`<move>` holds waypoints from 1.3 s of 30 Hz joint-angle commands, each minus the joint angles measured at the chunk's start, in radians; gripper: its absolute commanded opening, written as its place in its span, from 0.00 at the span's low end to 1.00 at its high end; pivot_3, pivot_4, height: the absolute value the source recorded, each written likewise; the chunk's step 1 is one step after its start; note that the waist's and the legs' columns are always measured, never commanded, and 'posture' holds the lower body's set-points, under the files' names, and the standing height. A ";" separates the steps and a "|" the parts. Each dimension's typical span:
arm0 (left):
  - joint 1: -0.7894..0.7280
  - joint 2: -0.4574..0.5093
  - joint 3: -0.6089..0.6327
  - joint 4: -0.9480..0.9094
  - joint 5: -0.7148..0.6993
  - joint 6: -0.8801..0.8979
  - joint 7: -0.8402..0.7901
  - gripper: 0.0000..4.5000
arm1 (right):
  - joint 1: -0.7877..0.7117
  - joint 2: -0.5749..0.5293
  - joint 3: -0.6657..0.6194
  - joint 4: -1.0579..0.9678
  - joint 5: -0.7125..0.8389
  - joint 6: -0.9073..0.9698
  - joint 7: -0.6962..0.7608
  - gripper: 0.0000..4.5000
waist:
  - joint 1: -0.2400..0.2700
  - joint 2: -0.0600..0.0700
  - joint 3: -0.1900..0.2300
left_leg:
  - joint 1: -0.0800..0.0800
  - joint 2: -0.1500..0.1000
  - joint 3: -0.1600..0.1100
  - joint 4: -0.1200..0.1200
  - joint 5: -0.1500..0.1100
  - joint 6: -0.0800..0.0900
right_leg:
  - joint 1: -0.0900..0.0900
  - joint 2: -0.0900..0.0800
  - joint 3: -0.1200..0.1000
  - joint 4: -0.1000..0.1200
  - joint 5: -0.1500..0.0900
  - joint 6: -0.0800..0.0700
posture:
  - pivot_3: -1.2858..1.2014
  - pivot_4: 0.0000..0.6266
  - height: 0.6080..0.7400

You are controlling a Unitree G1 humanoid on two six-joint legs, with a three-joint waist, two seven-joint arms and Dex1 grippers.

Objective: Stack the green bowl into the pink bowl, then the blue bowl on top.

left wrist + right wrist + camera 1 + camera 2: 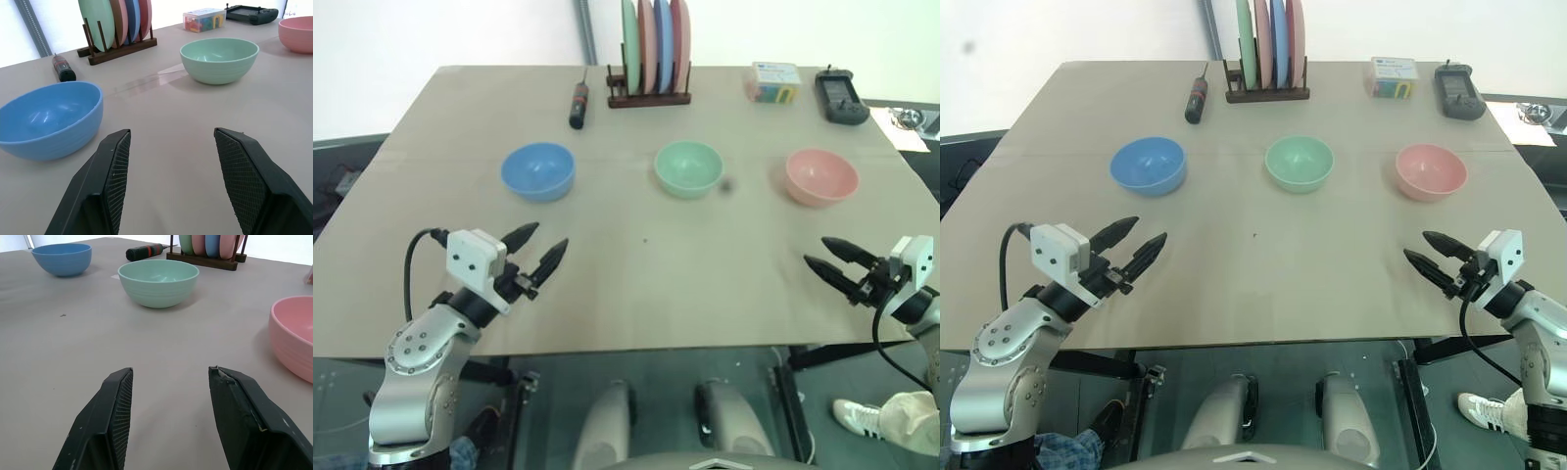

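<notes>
Light-blue blue bowl (537, 170), mint green bowl (688, 167), salmon pink bowl (821, 176), on a tan table (636, 264).

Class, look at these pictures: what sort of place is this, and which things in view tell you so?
Probably a robot test room, not a kitchen: a plain covered table bears plastic bowls set in a row, a plate rack, a screwdriver and a handheld controller.

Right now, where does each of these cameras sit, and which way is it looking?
Head views: from the head, down over the table with both arms, left gripper and right gripper open.
Left wrist view: along its two fingers past the blue bowl.
Right wrist view: along its fingers past the pink bowl.
Both wrist views share the green bowl.
</notes>
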 commanded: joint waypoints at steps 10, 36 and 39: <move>0.025 0.026 -0.004 -0.023 -0.016 -0.026 -0.033 0.64 | 0.021 -0.013 -0.004 -0.022 0.007 -0.029 0.005 0.57 | 0.000 0.000 0.000 | 0.000 0.000 0.000 0.000 0.000 0.000 | 0.000 0.000 0.000 0.000 0.000 0.000 | 0.52 0.24 1.00; -0.056 0.019 -0.053 -0.015 -0.221 0.033 -0.111 0.64 | -0.430 -0.239 0.216 0.102 -0.255 0.125 -0.106 0.68 | -0.001 0.000 0.000 | 0.000 0.000 0.001 0.001 0.000 0.000 | 0.000 0.001 0.001 0.000 0.000 0.000 | 0.52 0.24 1.00; -0.087 0.018 -0.061 -0.008 -0.250 0.051 -0.120 0.89 | -0.539 -0.259 0.275 0.204 -0.312 0.115 -0.090 0.89 | 0.000 0.000 0.000 | -0.001 0.000 0.000 0.001 0.000 0.000 | 0.000 0.000 0.000 -0.001 0.002 0.003 | 0.52 0.24 1.00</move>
